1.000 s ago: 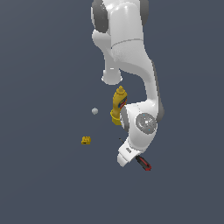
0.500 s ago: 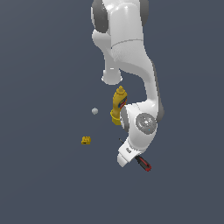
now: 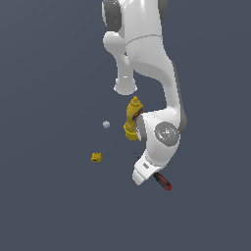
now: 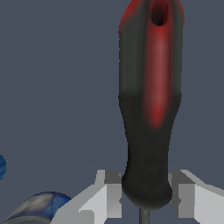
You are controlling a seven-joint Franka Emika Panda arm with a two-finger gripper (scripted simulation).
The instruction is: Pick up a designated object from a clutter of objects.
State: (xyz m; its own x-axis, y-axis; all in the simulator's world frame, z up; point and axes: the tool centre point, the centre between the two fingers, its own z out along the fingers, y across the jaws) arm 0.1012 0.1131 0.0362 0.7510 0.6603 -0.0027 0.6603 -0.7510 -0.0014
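The screwdriver has a black-and-red handle and fills the wrist view. Its handle base sits between my two grey fingers, which press on it from both sides. My gripper is shut on the handle near where the thin shaft begins. In the exterior view the red-and-black handle sticks out below my white hand, and the shaft's dark tip shows beside it. The fingers are hidden there behind the hand.
A yellow mustard bottle lies just behind my wrist. A small white ball and a tiny yellow block lie toward the exterior view's left. A blue-and-grey round object and a blue piece show in the wrist view.
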